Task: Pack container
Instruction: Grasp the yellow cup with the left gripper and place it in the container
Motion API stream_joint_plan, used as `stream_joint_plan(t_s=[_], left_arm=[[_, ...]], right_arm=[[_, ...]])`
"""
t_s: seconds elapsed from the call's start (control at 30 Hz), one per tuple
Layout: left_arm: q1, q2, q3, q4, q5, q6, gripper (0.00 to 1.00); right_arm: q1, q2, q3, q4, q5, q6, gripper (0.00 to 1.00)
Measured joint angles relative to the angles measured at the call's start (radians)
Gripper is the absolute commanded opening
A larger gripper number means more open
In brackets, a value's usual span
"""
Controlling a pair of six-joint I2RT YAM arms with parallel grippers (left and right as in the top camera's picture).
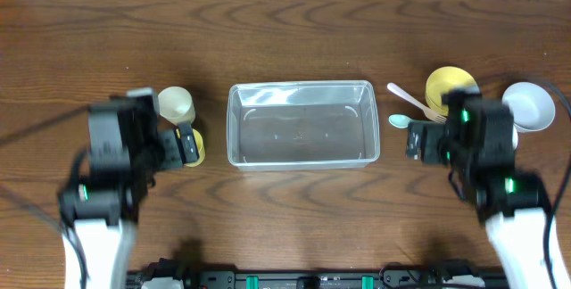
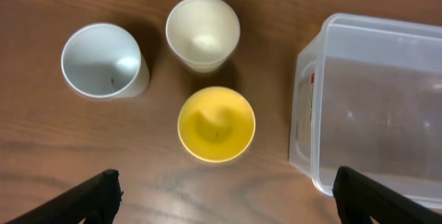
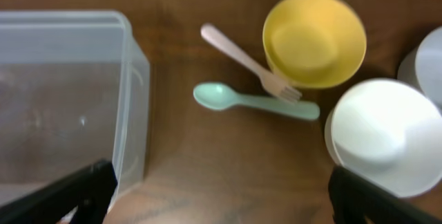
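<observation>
The clear plastic container (image 1: 302, 160) stands empty at the table's middle. It also shows in the left wrist view (image 2: 304, 106) and the right wrist view (image 3: 135, 79). My left gripper (image 2: 224, 196) is open and empty, just left of the container, above bare wood near a yellow cup (image 2: 216, 124). My right gripper (image 3: 221, 196) is open and empty, just right of the container, near a green spoon (image 3: 255, 101) and a pink fork (image 3: 242, 59).
A white cup (image 2: 102, 59) and a cream cup (image 2: 202, 32) stand beside the yellow cup. A yellow bowl (image 3: 314, 39) and a white bowl (image 3: 376, 137) sit right of the cutlery. Another white piece (image 3: 425, 61) is at the edge.
</observation>
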Motion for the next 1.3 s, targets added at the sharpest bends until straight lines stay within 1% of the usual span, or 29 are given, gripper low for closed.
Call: stream_joint_plan(t_s=[0.07, 0.17, 0.23, 0.3, 0.37, 0.43, 0.57, 0.67, 0.8, 0.93, 1.0, 1.07, 1.1, 1.13, 1.2, 1.3], left_arm=[[0.0, 0.104, 0.108, -0.086, 0.0, 0.0, 0.98], [0.0, 0.222, 0.199, -0.121, 0.019, 0.0, 0.98], [0.0, 0.27, 0.208, -0.126, 0.04, 0.0, 0.97], [0.0, 0.312, 0.208, -0.129, 0.058, -0.003, 0.89], [-0.001, 0.361, 0.208, -0.134, 0.073, -0.005, 0.84], [-0.002, 0.413, 0.208, -0.137, 0.08, -0.003, 0.82], [-0.017, 0.507, 0.208, -0.143, 0.084, -0.004, 0.81], [-0.028, 0.578, 0.208, -0.143, 0.084, -0.005, 0.77], [-0.03, 0.668, 0.208, -0.143, 0.087, -0.004, 0.75], [-0.03, 0.759, 0.208, -0.143, 0.087, -0.008, 0.63], [-0.03, 0.8, 0.208, -0.143, 0.087, -0.011, 0.49], [-0.03, 0.832, 0.208, -0.144, 0.088, -0.009, 0.29], [-0.03, 0.842, 0.208, -0.144, 0.089, -0.013, 0.23], [-0.03, 0.849, 0.208, -0.143, 0.092, -0.013, 0.15], [-0.03, 0.851, 0.208, -0.145, 0.095, -0.015, 0.06], [-0.03, 0.846, 0.212, -0.151, 0.092, -0.011, 0.06]], right_arm=[[0.0, 0.089, 0.075, -0.041, -0.007, 0.0, 0.99], [0.0, 0.183, 0.13, -0.072, -0.015, 0.001, 0.99], [0.0, 0.227, 0.135, -0.079, -0.018, 0.001, 0.99], [0.0, 0.259, 0.136, -0.089, -0.02, 0.001, 0.99], [0.0, 0.288, 0.136, -0.097, -0.021, 0.001, 0.99], [0.0, 0.315, 0.137, -0.112, -0.021, 0.001, 0.99], [0.0, 0.347, 0.137, -0.124, -0.022, 0.001, 0.99], [0.0, 0.355, 0.137, -0.129, -0.022, 0.001, 0.99], [0.0, 0.355, 0.138, -0.14, -0.022, 0.001, 0.99], [0.0, 0.355, 0.138, -0.156, -0.023, 0.002, 0.99], [0.0, 0.355, 0.138, -0.161, -0.023, 0.002, 0.99], [0.0, 0.355, 0.138, -0.166, -0.023, 0.001, 0.99], [0.0, 0.355, 0.138, -0.167, -0.023, 0.002, 0.99], [0.0, 0.355, 0.138, -0.168, -0.023, 0.001, 0.99], [0.0, 0.355, 0.138, -0.168, -0.024, 0.002, 0.99], [0.0, 0.355, 0.138, -0.168, -0.024, 0.001, 0.99]])
